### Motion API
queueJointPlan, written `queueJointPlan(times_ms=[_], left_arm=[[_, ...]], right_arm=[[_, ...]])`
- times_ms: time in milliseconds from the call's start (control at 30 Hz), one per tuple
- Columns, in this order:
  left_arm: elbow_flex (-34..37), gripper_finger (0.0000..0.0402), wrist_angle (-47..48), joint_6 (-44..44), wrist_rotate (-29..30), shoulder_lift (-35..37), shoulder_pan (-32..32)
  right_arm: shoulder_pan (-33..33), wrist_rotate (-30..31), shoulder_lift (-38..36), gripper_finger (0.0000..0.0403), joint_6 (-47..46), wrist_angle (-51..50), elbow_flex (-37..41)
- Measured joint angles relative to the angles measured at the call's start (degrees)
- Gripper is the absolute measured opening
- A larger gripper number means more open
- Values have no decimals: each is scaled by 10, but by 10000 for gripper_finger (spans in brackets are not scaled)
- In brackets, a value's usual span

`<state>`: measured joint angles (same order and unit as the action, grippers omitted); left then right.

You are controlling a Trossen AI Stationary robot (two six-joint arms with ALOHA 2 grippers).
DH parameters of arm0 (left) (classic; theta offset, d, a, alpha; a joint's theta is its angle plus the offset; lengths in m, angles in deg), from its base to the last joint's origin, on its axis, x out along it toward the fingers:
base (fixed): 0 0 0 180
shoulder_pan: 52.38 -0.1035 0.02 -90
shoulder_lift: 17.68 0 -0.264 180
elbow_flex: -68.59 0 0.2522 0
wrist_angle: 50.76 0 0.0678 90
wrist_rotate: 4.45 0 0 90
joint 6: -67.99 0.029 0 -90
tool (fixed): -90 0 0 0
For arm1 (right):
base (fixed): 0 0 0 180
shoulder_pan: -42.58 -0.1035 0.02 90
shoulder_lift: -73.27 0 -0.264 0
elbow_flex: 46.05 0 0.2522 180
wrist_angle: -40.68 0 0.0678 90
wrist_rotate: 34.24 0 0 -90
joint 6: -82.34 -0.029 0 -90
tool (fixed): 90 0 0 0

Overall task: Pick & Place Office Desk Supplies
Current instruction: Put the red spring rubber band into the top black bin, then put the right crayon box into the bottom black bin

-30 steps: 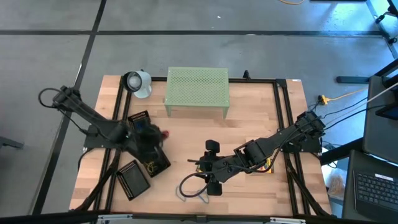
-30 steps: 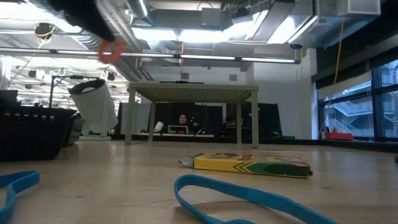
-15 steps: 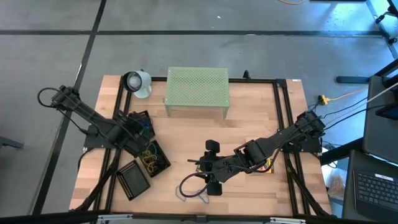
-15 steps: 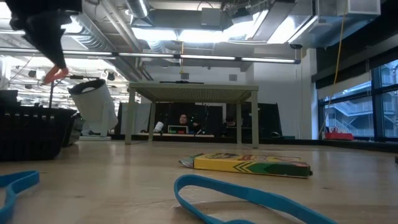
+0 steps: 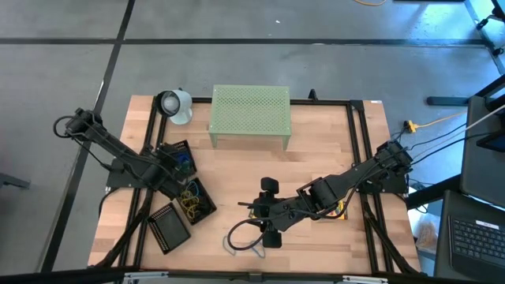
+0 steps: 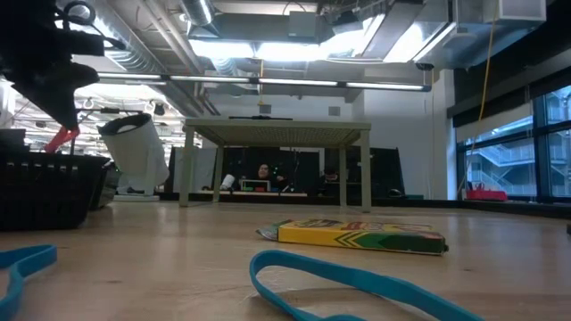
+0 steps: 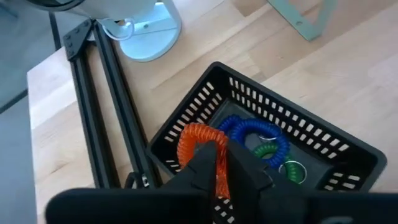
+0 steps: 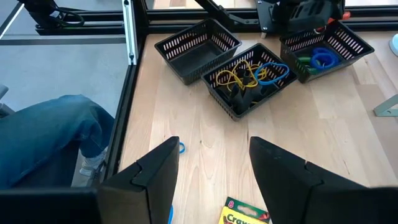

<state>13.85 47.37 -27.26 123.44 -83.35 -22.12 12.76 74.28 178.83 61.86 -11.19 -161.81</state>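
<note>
- Your left gripper (image 7: 222, 163) is clamped on an orange coil (image 7: 200, 144) — half hidden by its fingers — above the tray (image 7: 348, 152).
- Your right gripper (image 8: 211, 163) at 6 o'clock — jaws apart, empty; crayon box (image 8: 245, 213) cut off.

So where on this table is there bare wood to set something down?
Bare wood lies between the green perforated stand and the right gripper, and along the front left edge. The left side is crowded: three black mesh trays under the left gripper.

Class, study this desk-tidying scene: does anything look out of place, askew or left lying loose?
Yes. A crayon box and a blue band lie loose on the bare table, outside the trays. The three black trays sit askew to the table's edges. The left gripper holds an orange coil over the tray with blue and green coils.
</note>
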Motion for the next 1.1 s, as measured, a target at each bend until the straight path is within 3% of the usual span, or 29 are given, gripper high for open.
queueJointPlan(times_ms=[433,733,933,1100], left_arm=[[0,104,-25,19,2,0,0],[0,115,-87,20,44,0,0],[0,107,-212,86,72,0,0],[0,104,-432,241,76,0,0]], right_arm=[[0,1,0,199,0,0,0],[0,0,0,199,0,0,0],[0,0,0,199,0,0,0],[0,-1,0,199,0,0,0]])
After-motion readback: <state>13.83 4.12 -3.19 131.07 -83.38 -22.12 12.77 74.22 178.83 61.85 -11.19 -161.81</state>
